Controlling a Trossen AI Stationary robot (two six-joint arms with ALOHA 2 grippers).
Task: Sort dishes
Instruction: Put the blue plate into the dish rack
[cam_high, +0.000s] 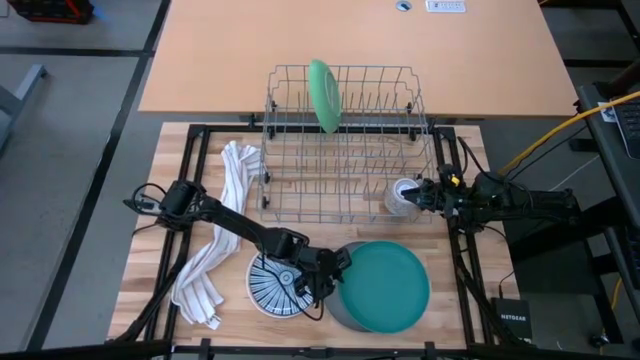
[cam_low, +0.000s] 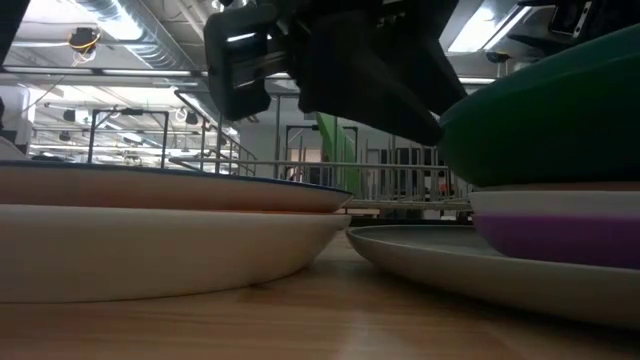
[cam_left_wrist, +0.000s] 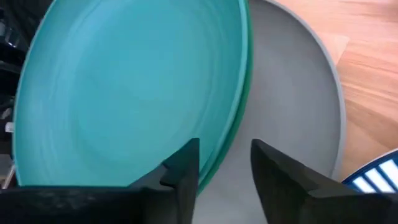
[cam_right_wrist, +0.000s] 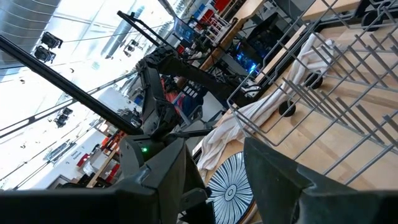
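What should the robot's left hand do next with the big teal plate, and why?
Probably finish closing the left gripper on the teal plate. Its fingers straddle the plate's rim, one over and one under, with a gap left. The plate lies on other dishes on a grey plate, and the dish rack has free slots.

The teal plate (cam_high: 385, 286) near the table's front edge hides most of the grey plate (cam_left_wrist: 292, 112) beneath it, while the left tool (cam_high: 336, 272) covers its rim.
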